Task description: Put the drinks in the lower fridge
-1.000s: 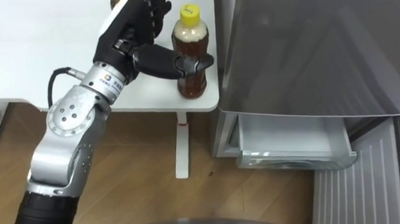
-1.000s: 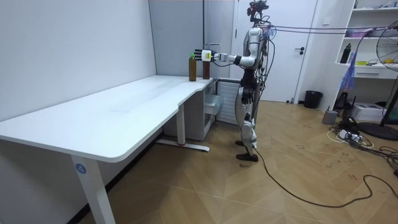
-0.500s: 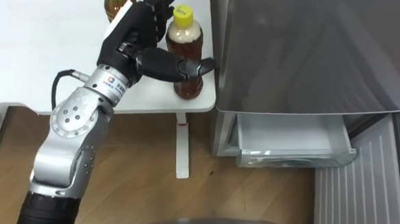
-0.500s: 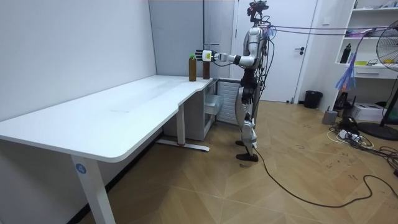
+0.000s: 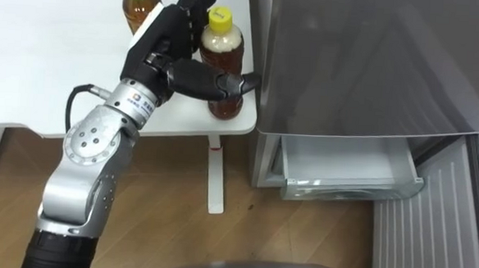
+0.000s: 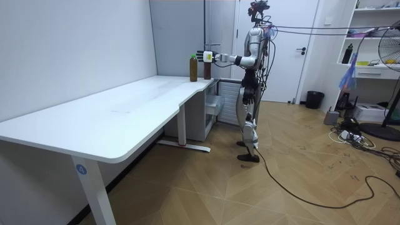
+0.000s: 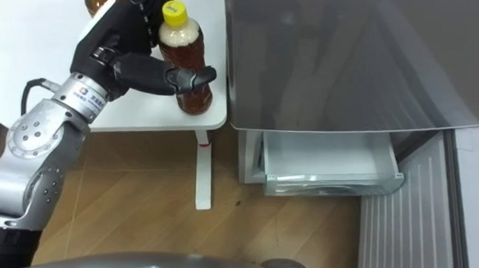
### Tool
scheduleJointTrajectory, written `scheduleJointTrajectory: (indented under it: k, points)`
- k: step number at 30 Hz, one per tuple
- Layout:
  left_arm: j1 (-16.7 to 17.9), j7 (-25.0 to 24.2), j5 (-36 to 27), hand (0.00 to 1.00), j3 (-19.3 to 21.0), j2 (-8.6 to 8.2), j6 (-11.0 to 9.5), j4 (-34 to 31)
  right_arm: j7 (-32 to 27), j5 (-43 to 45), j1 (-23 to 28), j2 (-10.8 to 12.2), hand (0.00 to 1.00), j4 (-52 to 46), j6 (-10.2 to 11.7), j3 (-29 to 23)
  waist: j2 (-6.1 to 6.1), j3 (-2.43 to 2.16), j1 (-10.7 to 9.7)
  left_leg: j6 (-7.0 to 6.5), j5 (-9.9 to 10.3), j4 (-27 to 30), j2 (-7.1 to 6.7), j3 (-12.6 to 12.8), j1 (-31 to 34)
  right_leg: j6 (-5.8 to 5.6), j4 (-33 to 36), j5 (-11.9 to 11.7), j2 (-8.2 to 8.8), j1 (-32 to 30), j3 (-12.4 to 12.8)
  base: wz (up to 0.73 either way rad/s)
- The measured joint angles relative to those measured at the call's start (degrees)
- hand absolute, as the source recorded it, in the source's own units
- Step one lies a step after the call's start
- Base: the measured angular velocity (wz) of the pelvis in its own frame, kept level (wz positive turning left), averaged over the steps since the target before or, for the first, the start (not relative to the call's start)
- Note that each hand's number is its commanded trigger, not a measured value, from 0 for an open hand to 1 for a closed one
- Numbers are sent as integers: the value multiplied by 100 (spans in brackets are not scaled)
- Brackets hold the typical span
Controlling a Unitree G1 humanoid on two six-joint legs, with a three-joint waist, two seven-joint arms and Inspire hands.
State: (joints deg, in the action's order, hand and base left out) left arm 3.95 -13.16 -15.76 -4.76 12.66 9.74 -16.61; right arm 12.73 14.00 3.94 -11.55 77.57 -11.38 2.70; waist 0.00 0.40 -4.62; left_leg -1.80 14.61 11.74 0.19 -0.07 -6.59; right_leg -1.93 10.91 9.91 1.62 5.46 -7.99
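**A:** Where is the drink found, taken from the left hand [image 5: 166,52]?

**B:** The yellow-capped bottle [image 5: 223,47] is seen at 3 o'clock of the palm, just beside it. It stands on the corner of the white table [image 5: 46,66] next to the fridge [image 5: 366,67]. Its long axis is upright, with the cap toward 12 o'clock in the eye views.

**A:** How is the hand held?

**B:** It is spread wide. The fingers [image 5: 188,8] are kept straight along the bottle's far side, and the thumb [image 5: 213,83] is laid across the near side, so the bottle is bracketed between them. No curling round it is seen, and a firm hold cannot be confirmed.

**A:** And the other drink?

**B:** A green-capped bottle [image 5: 138,1] is left at 11 o'clock of the hand, behind it and untouched.

**A:** Where is the goal placed?

**B:** The open lower drawer [image 5: 344,168] is found at about 5 o'clock of the held-off bottle, well below table height. A closing of the fingers is judged to be needed first, then a carry down and across.
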Motion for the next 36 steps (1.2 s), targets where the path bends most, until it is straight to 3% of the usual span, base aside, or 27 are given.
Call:
scheduleJointTrajectory:
  k: [18, 19, 20, 24, 36]
  points:
    - [0, -38, -1, 0, -51, 19, 131, 310, 59, 12, -19, 2, 0, -43, -79, 54, 60, 7, -11, 0, 0, -8, 7, 58, 3, 4, 72, -2, -10, -57, 67, -1]
    - [0, -36, -1, 7, -52, 24, 134, 310, 58, 12, -15, 2, 0, -52, -81, 54, 61, 8, -11, 0, 0, -9, 7, 66, 3, 4, 72, -2, -11, -57, 71, 0]
    - [0, -30, -1, 33, -52, 29, 140, 310, 59, 13, -6, 1, 0, -73, -89, 54, 62, 8, -11, 0, 0, -10, 8, 71, 3, 4, 72, -2, -12, -58, 75, 0]
    - [0, -12, -1, 100, -52, 31, 166, 310, 61, 12, 3, 1, 0, -152, -123, 53, 65, 9, -12, 0, 0, -12, 8, 76, 4, 4, 72, -2, -13, -57, 83, 0]
    - [-1, 11, 12, 100, -81, 47, 205, 424, 118, -1, -2, 0, 0, -146, -121, 54, 61, 12, -25, 0, 0, -3, 8, 75, 4, 4, 75, -2, -11, -62, 70, 0]
